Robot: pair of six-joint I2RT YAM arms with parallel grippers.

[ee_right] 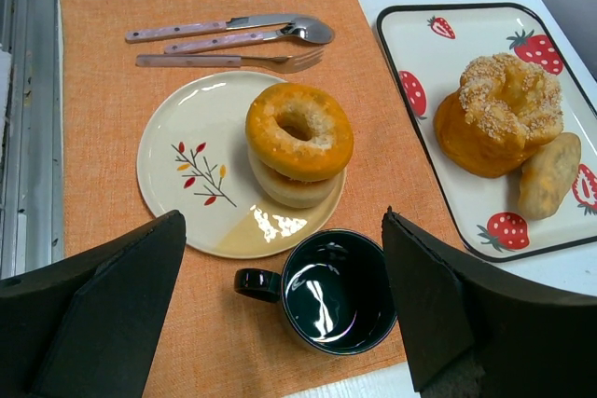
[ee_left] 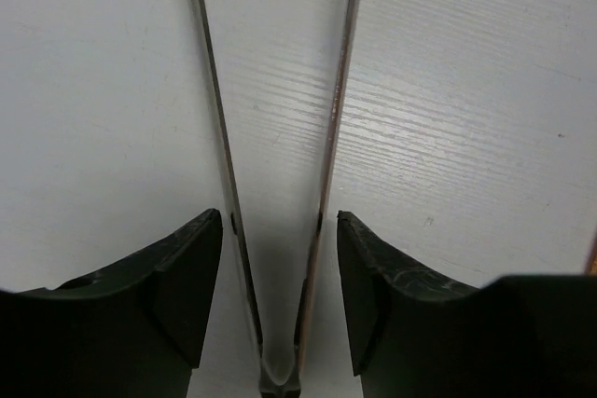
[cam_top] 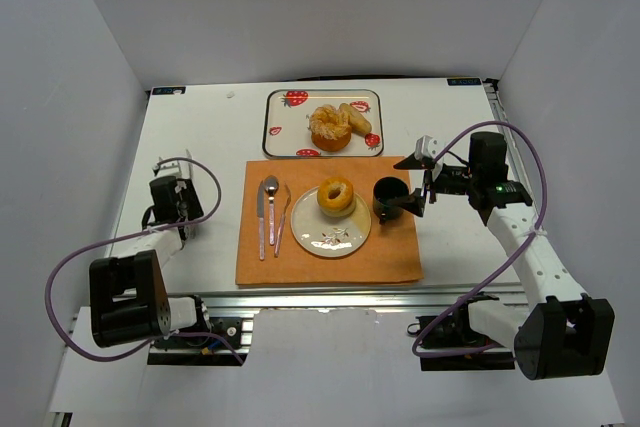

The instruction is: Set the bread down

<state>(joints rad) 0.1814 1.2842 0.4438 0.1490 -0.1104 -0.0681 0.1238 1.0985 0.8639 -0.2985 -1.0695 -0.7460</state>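
Note:
Two ring-shaped breads (cam_top: 336, 195) sit stacked on the cream plate (cam_top: 310, 232) on the orange placemat; they also show in the right wrist view (ee_right: 298, 132). More breads (cam_top: 330, 127) lie on the strawberry tray (cam_top: 285, 132) at the back. My right gripper (cam_top: 408, 185) is open and empty, hovering by the black mug (cam_top: 388, 195), right of the plate. In the right wrist view its jaws stand wide either side of the mug (ee_right: 340, 291). My left gripper (cam_top: 172, 197) is low over the table at the left, open, its fingers either side of metal tongs (ee_left: 326, 137).
A knife, spoon and fork (cam_top: 270, 212) lie on the placemat (cam_top: 330, 262) left of the plate. White walls enclose the table on three sides. Cables loop off both arms.

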